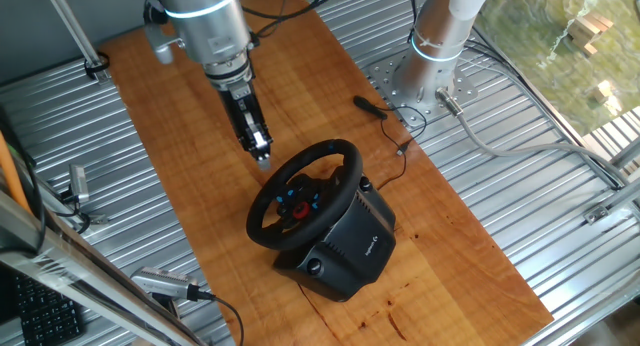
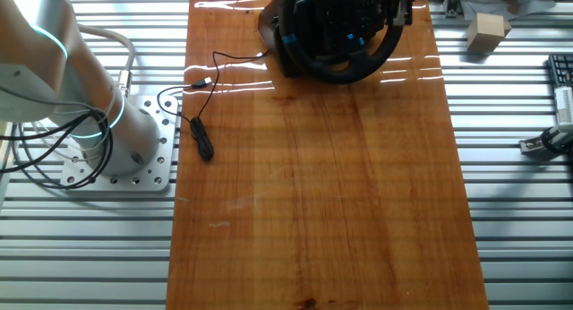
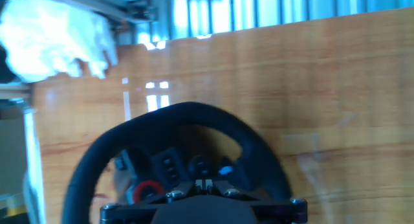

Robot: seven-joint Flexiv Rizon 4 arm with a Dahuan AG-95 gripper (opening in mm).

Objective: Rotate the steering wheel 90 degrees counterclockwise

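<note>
From my station I see the steering wheel (image 1: 305, 191) on its boxy black base (image 1: 345, 248), sitting on the wooden table (image 1: 200, 166) closer to one short end. In the other fixed view the wheel is cut by the top of the frame, with a long bare stretch of wood below it. Ribbed metal decking flanks both long sides of the board. A small black bundle of cable lies at the board's edge near the arm's mount (image 2: 121, 153).

My pincer (image 1: 262, 152) hangs just beside the upper-left rim, tips apparently together; I cannot tell whether they touch the rim. It holds nothing. In the hand view the rim (image 3: 187, 114) arcs directly ahead, with a red button (image 3: 147, 189) on the hub.
</note>
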